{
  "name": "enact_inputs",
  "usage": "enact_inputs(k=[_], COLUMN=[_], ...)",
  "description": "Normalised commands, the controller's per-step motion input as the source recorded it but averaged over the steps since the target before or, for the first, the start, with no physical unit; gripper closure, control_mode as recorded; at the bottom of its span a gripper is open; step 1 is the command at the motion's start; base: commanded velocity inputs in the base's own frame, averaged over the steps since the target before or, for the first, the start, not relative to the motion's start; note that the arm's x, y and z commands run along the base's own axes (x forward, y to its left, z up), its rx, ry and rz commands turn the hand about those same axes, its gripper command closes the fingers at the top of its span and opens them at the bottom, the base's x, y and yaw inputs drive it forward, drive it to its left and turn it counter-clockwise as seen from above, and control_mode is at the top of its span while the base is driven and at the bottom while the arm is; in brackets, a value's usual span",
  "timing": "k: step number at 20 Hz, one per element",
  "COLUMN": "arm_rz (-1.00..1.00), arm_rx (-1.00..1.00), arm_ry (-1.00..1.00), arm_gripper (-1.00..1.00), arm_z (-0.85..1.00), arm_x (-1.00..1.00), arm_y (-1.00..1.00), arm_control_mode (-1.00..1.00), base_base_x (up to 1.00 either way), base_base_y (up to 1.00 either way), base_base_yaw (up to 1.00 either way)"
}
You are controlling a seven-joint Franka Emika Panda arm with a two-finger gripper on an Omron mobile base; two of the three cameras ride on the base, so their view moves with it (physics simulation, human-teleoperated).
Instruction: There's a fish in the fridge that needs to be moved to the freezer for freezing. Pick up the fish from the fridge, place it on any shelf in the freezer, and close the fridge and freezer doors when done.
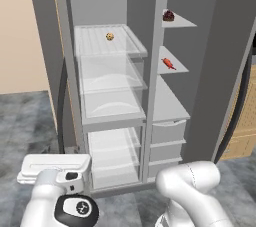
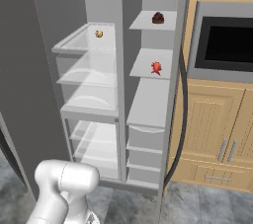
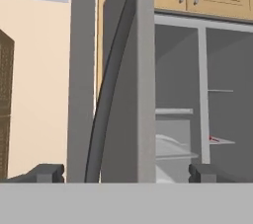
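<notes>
- Your hand (image 3: 126,172) is released: its two dark fingertips stand wide apart at the bottom of the hand view and nothing lies between them.
- In the hand view you look level at the edge of the open fridge door (image 3: 123,94), with its dark curved bar handle (image 3: 106,104) running up just in front of you.
- In the left base view the hand's white block (image 1: 55,167) sits low, in front of the bottom of the unit, well below the shelves that carry things; the arm folds back toward the base.
- Both doors stand open, the left one (image 1: 47,46) and the right one (image 1: 220,56) swung out to either side.
- The fish (image 1: 168,63) lies on the freezer (image 1: 172,96) shelf (image 1: 172,68), the second plank from the top in the narrow section; in the right base view you see it as a small red shape (image 2: 156,67) near the middle of that plank.
- On the plank above it rests a dark red-brown lump (image 1: 168,16).
- In the fridge (image 1: 110,101), a tan speckled ball (image 1: 109,36) sits on the top glass shelf (image 1: 107,43).
- Below that shelf you have two clear drawers stacked; whether anything lies in them you cannot tell.
- Grey drawers (image 1: 167,138) fill the lower freezer.
</notes>
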Motion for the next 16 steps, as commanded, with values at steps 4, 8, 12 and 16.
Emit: enact_inputs(k=[4, 8, 12, 16], arm_rz=[-0.01, 0.0, 0.0, -0.03], arm_rx=[0.0, 0.0, 0.0, 0.0], arm_ry=[0.01, 0.02, 0.09, 0.08], arm_gripper=[-1.0, -1.0, -1.0, -1.0], arm_z=[-0.15, -0.02, -0.03, -0.09], arm_x=[0.24, 0.34, 0.44, 0.36], arm_y=[0.05, 0.0, 0.07, 0.13], arm_control_mode=[-1.0, -1.0, -1.0, -1.0], base_base_x=[0.0, 0.0, 0.0, 0.0], base_base_y=[0.0, 0.0, 0.0, 0.0], base_base_yaw=[0.0, 0.0, 0.0, 0.0])
